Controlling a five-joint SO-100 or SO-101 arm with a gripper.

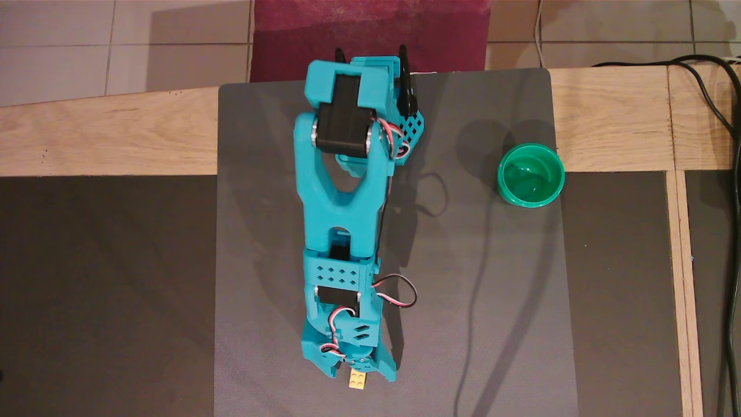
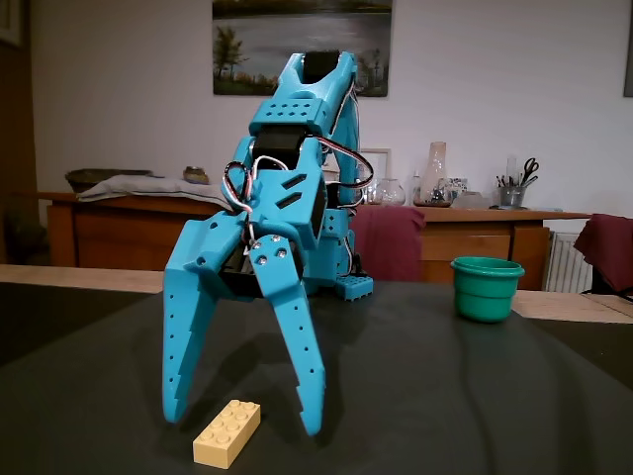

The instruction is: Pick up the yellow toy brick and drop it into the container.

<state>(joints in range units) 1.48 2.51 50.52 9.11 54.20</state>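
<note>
The yellow toy brick (image 1: pixel 357 380) (image 2: pixel 227 433) lies flat on the grey mat near its front edge, studs up. My teal gripper (image 1: pixel 359 375) (image 2: pixel 241 422) is open and points down over it. Its two fingertips hang close to the mat, one on each side of the brick's far end. Nothing is held, and the overhead view shows the gripper body covering part of the brick. The container, a teal-green cup (image 1: pixel 501 176) (image 2: pixel 485 297), stands upright at the mat's right edge, far from the gripper. I see nothing inside it.
The arm's base (image 1: pixel 370 75) sits at the back of the grey mat (image 1: pixel 492 301). Wooden table strips (image 1: pixel 116 133) border the mat, and black cables (image 1: pixel 729 174) run down the right side. A sideboard with clutter (image 2: pixel 465 213) stands in the background.
</note>
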